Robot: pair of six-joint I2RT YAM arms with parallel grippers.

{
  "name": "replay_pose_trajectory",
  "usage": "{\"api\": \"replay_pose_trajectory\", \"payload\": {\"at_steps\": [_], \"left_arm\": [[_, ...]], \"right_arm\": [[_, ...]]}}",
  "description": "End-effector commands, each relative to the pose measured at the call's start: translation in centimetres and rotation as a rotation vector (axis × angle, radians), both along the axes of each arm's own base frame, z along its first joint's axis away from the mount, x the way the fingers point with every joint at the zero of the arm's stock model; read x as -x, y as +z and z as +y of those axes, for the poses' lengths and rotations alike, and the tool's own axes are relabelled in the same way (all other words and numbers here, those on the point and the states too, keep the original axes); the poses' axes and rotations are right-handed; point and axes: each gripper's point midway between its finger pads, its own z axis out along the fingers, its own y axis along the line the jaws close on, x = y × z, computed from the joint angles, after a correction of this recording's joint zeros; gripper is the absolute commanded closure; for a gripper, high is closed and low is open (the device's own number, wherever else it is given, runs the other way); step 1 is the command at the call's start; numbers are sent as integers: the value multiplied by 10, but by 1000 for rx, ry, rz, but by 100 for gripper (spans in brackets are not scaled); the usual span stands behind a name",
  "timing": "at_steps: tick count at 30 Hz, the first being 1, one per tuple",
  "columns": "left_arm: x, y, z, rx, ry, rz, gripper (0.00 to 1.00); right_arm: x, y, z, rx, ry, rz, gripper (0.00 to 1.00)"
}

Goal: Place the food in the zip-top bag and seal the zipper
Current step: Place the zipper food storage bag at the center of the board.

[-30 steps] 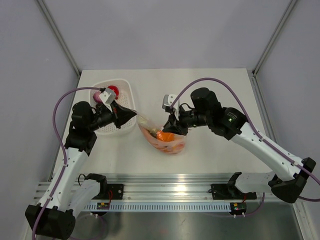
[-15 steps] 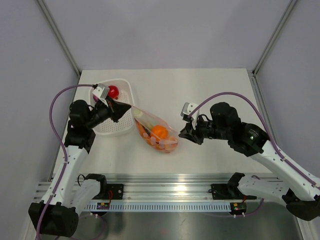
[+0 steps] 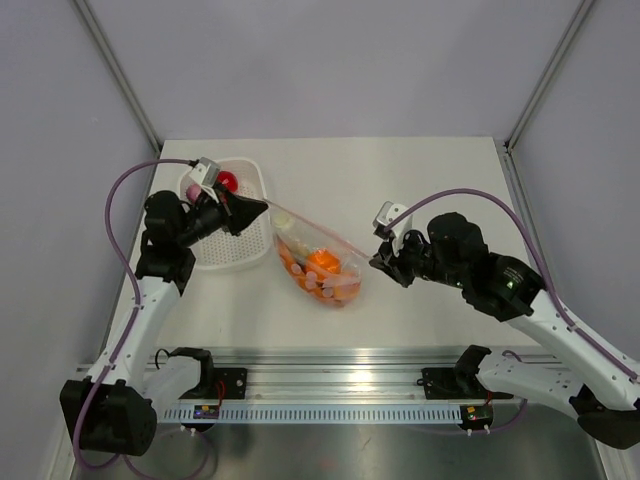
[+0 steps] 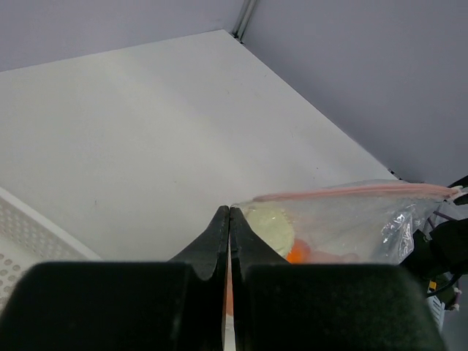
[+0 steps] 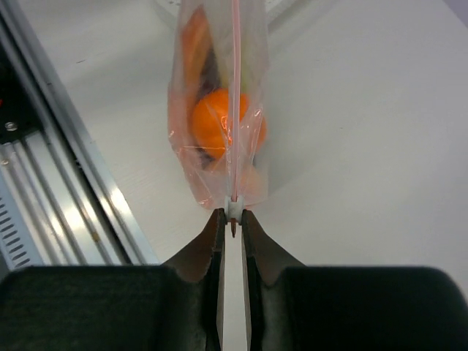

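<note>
Our left gripper (image 4: 229, 212) is pinched shut on one corner of the zip-top bag (image 3: 330, 270). Our right gripper (image 5: 232, 219) clamps what looks like the far end of the zipper (image 5: 235, 73). The strip runs straight ahead from the right fingertips toward the left ones, with the food (image 5: 219, 124) inside beneath it.

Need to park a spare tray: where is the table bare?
Bare: the far right corner of the table, behind the right gripper; the near strip between zip-top bag and rail. Crowded: basket through bag to right gripper.
</note>
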Motion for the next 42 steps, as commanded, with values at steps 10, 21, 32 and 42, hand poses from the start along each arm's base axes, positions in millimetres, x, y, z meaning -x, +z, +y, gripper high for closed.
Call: {"api": "replay_pose_trajectory", "payload": {"at_steps": [10, 21, 32, 42], "left_arm": [[-64, 107, -70, 160, -173, -187, 100], [-103, 164, -106, 229, -296, -267, 90], [-103, 117, -45, 166, -120, -105, 33], [-66, 103, -15, 42, 59, -28, 33]], "right_arm": [[-124, 70, -59, -28, -415, -316, 100], [-128, 106, -67, -45, -373, -363, 100], [-71, -28, -28, -78, -177, 131, 17], [-129, -14, -56, -104, -569, 124, 1]]}}
